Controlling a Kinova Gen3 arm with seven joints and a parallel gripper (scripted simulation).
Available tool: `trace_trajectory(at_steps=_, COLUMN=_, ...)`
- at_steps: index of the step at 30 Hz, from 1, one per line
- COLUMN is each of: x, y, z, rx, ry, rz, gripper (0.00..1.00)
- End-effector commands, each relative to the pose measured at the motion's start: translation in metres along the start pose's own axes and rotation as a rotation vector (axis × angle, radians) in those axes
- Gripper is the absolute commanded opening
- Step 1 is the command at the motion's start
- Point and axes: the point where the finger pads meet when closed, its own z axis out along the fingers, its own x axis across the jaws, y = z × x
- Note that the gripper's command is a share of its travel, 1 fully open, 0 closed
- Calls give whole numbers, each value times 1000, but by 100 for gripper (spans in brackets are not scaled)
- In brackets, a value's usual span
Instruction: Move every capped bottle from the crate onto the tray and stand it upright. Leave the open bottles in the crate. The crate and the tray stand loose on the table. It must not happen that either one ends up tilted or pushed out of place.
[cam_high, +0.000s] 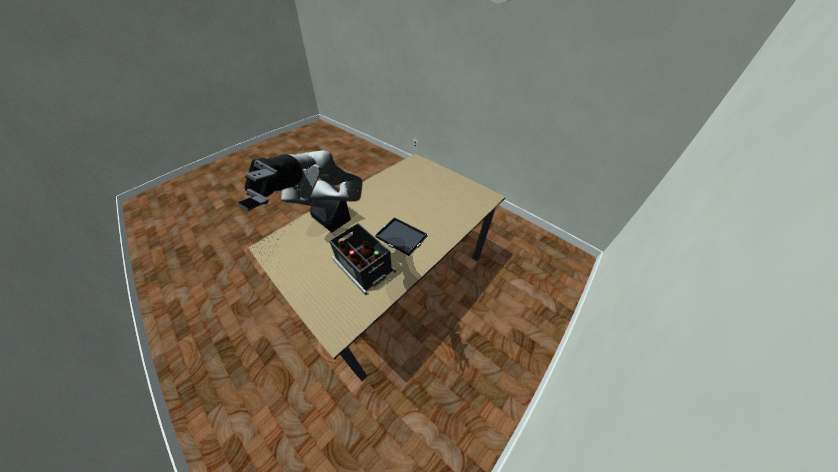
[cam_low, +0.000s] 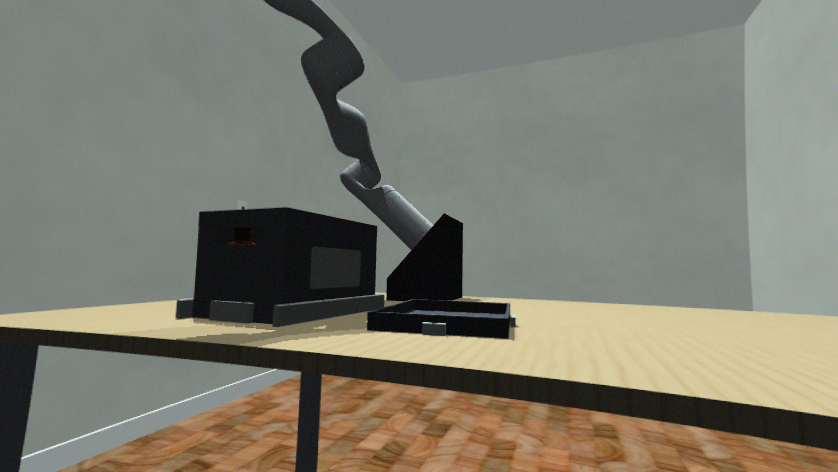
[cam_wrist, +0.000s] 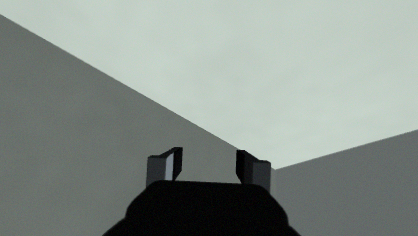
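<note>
The black crate (cam_high: 345, 262) (cam_low: 246, 275) stands on the table with several brown bottles inside. A bottle with a red cap (cam_high: 351, 252) and one with a green cap (cam_high: 375, 253) show in the top view. The caps of the other bottles are too small to tell. Part of a brown bottle (cam_low: 242, 236) shows through the crate's handle hole. The black tray (cam_high: 401, 234) (cam_low: 469, 326) lies beside the crate and holds no bottle. My gripper (cam_high: 246, 189) (cam_wrist: 209, 160) is open and empty, raised well away from crate and tray, out of frame in the exterior view.
The robot's black base (cam_high: 331, 215) (cam_low: 433, 269) stands behind the crate and tray. Low grey strips (cam_low: 328, 310) line the crate's foot. A small grey block (cam_low: 433, 328) sits against the tray's side. The crate's high walls and inner dividers surround the bottles.
</note>
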Motion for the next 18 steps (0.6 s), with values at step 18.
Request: trace_trajectory(at_steps=18, x=-50, y=-13, z=17, rx=-5, ry=-34, rz=-32, gripper=100)
